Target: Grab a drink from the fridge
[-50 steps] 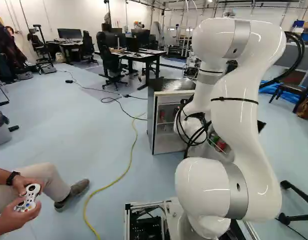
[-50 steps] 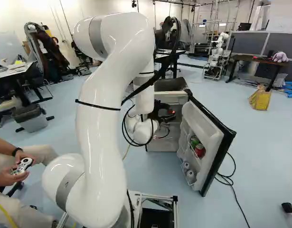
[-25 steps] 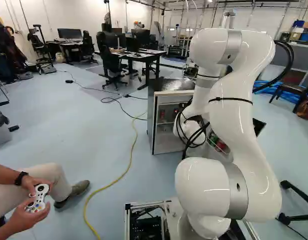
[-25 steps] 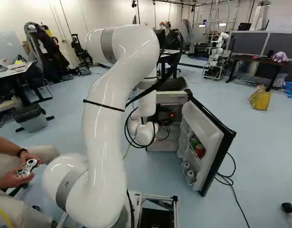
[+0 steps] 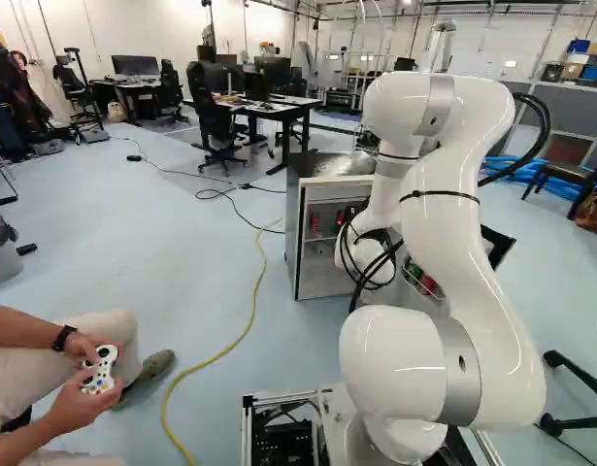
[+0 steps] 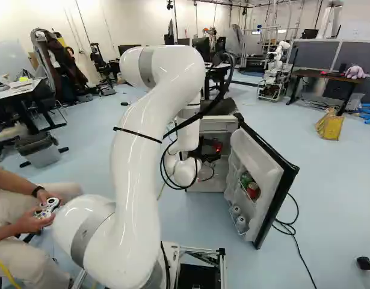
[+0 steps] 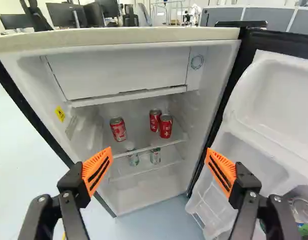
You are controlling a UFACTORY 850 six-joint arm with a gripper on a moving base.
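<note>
"White all the way down, this arm (image 5: 444,204). What does the left base view give you?"

"It bends over by the fridge (image 5: 291,238), and there's red on a shelf inside, just beside the wrist. A yellow cable (image 5: 254,291) snakes over the floor (image 5: 114,272)."

"And the right base view?"

"The fridge door (image 6: 257,153) hangs wide open. Its upper rack holds a green can (image 6: 246,179) beside a red one (image 6: 253,191), with two pale round things (image 6: 236,210) lower down. The black pincer (image 6: 207,149) is at the fridge's opening, partly behind the arm."

"So, the wrist view. Has it got a drink?"

"No, the pincer (image 7: 160,159) is wide open, its orange pads (image 7: 97,171) well apart. The drinks are ahead, standing inside the fridge: a lone red can (image 7: 118,129) on the upper shelf (image 7: 143,148), then two neighbouring red cans (image 7: 165,126) close together."

"Anything under those?"

"A pair of paler cans (image 7: 155,156) under that shelf, one near the other, and the freezer compartment (image 7: 118,75) sits above the red ones"
</note>
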